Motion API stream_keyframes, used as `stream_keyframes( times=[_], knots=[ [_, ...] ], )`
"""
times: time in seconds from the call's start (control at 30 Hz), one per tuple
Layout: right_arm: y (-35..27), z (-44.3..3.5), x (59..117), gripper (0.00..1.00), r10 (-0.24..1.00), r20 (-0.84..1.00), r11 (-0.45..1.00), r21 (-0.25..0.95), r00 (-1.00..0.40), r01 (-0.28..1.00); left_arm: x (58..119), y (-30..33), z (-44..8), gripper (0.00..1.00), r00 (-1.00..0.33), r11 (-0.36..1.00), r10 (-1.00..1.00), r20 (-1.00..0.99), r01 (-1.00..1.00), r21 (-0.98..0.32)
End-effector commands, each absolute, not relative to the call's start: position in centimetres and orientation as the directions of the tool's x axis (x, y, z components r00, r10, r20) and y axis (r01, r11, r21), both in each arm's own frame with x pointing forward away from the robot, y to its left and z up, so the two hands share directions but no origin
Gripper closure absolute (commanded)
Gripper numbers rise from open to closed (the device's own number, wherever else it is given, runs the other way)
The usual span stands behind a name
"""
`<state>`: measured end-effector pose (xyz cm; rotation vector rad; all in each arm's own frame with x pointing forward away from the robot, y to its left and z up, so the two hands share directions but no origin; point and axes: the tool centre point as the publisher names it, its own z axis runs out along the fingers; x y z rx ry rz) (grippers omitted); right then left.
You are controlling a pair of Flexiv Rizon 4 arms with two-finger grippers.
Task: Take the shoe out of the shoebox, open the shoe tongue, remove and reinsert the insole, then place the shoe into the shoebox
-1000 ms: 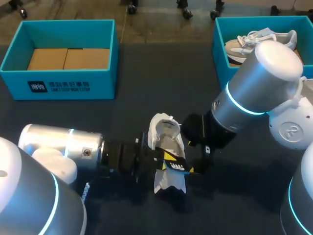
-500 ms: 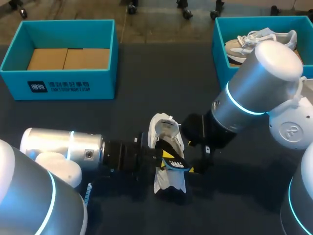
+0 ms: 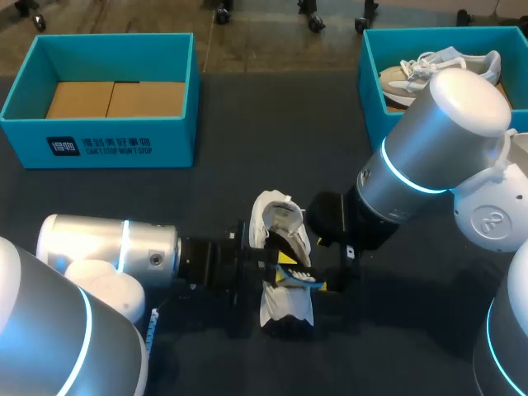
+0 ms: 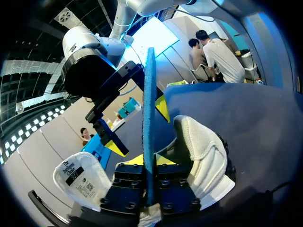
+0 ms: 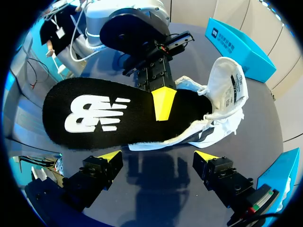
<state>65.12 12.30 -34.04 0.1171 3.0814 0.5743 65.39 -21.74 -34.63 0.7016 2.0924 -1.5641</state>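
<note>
Dark bench (image 3: 247, 124) carried the white shoe (image 3: 274, 216), already unboxed, its tongue (image 5: 232, 82) folded back. Over the shoe the left gripper (image 4: 150, 163) was clamped on the black insole (image 5: 94, 130) (blue beneath, white logo on top), which looked pulled free or nearly so. Just beside the shoe the right gripper (image 5: 157, 158) hung spread, holding nothing. Reinserting and boxing remained.
</note>
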Motion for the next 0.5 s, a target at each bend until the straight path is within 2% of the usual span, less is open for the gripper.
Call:
stream_keyframes(
  times=[0.03, 0.17, 0.4, 0.5],
  knots=[
    [12.4, -34.2, 65.0, 0.0, 0.076, 0.006, 0.93, 0.36, -0.997, 0.073, 64.9, -21.0, -34.1, 0.62, -0.78, 0.208, 0.133, -0.611, 0.625, -0.753],
    [12.4, -34.2, 65.0, 0.0, 0.076, 0.006, 0.93, 0.36, -0.997, 0.073, 64.1, -20.9, -33.0, 0.61, -0.768, 0.182, 0.12, -0.629, 0.639, -0.747],
    [12.4, -34.2, 65.0, 0.0, 0.076, 0.006, 0.93, 0.36, -0.997, 0.073, 63.0, -21.8, -31.9, 0.72, -0.729, 0.181, 0.101, -0.677, 0.682, -0.708],
    [12.4, -34.2, 65.0, 0.0, 0.076, 0.006, 0.93, 0.36, -0.997, 0.073, 62.8, -22.5, -32.0, 0.73, -0.724, 0.188, 0.111, -0.681, 0.688, -0.701]
  ],
)
